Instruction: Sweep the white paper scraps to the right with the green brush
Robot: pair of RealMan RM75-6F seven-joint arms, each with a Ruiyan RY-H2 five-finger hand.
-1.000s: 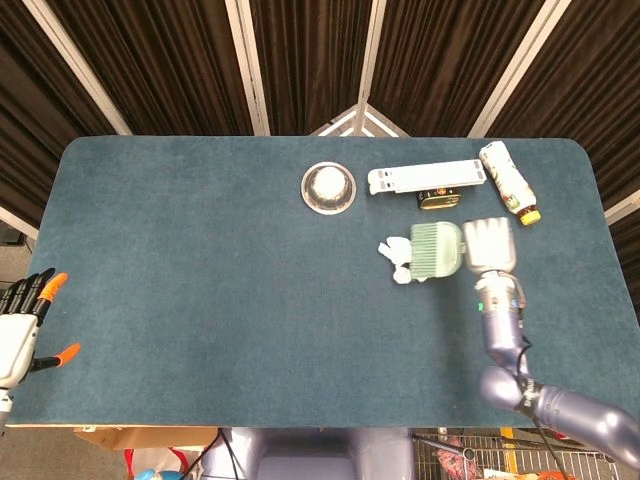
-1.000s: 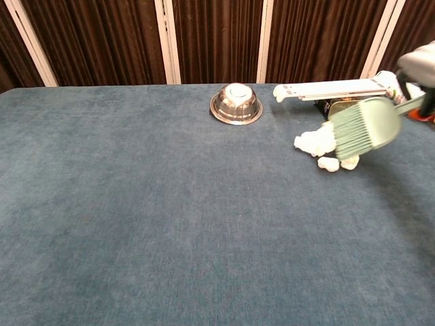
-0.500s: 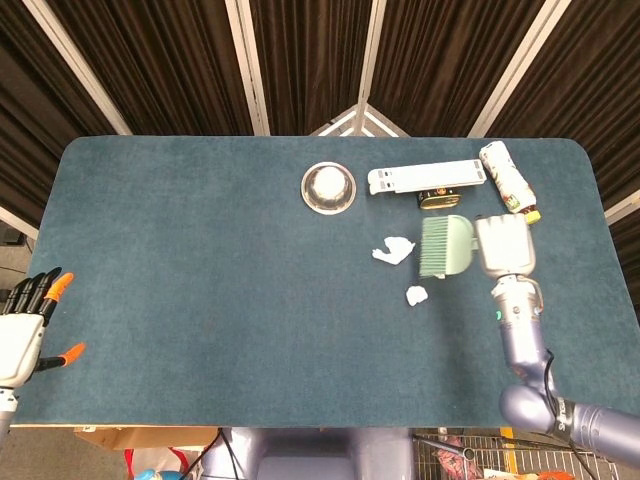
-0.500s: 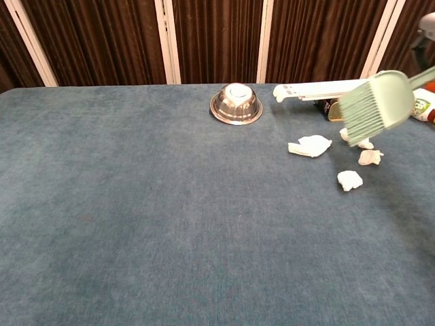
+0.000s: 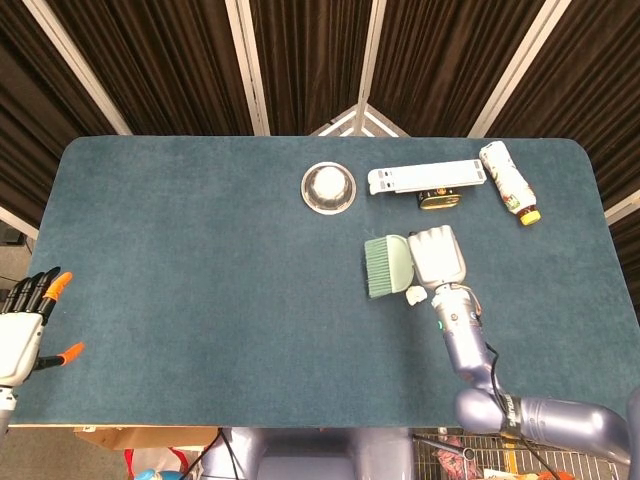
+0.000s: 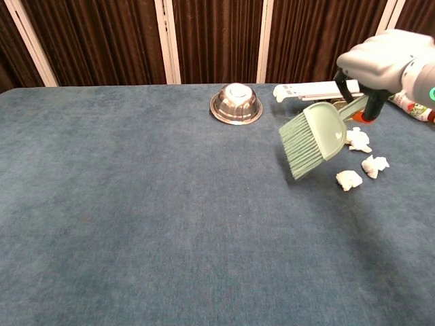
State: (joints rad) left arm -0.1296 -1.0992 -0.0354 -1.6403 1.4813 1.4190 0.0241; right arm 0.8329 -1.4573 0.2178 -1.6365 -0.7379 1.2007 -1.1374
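Right hand (image 5: 436, 255) gripping the green brush (image 5: 386, 267) over the blue table (image 5: 180, 250).
Head view: one white paper scrap (image 5: 414, 295) lies beside the brush; left hand (image 5: 22, 325) empty, fingers spread. Chest view: brush (image 6: 312, 140) raised, bristles lower left; white paper scraps (image 6: 360, 163) to its right.

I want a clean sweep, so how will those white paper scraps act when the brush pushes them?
The white paper scraps look crumpled and small, so probably very light and likely to scatter or tumble. The green brush has soft-looking bristles, so some may slip past.
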